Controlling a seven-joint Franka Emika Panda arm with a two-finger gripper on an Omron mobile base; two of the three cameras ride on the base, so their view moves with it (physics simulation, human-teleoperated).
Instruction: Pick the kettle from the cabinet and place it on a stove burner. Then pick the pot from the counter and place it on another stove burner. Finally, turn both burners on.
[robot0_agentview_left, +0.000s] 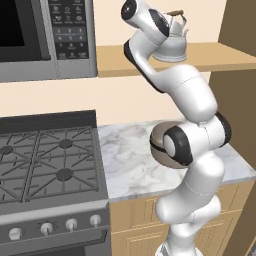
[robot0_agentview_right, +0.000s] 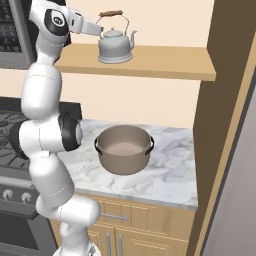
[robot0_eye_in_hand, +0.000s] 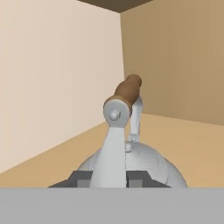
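Observation:
The silvery kettle (robot0_agentview_right: 115, 47) stands on the tan cabinet shelf (robot0_agentview_right: 165, 62), its wooden handle bar up. My gripper (robot0_agentview_right: 100, 31) reaches in from the left at the handle's near end. In the hand view the grey handle strip of the kettle (robot0_eye_in_hand: 144, 162) rises straight between the two dark tips of my gripper (robot0_eye_in_hand: 110, 178), and both tips press against it. In the left base view my arm hides part of the kettle (robot0_agentview_left: 174, 47). The taupe pot (robot0_agentview_right: 123, 148) sits on the marble counter (robot0_agentview_right: 170, 175) below the shelf.
The gas stove (robot0_agentview_left: 45, 160) with dark grates lies left of the counter (robot0_agentview_left: 125, 160), its knobs (robot0_agentview_left: 46, 228) along the front. A grey microwave (robot0_agentview_left: 40, 35) hangs above it. A dark brown cabinet side panel (robot0_agentview_right: 225, 100) closes the shelf on the right.

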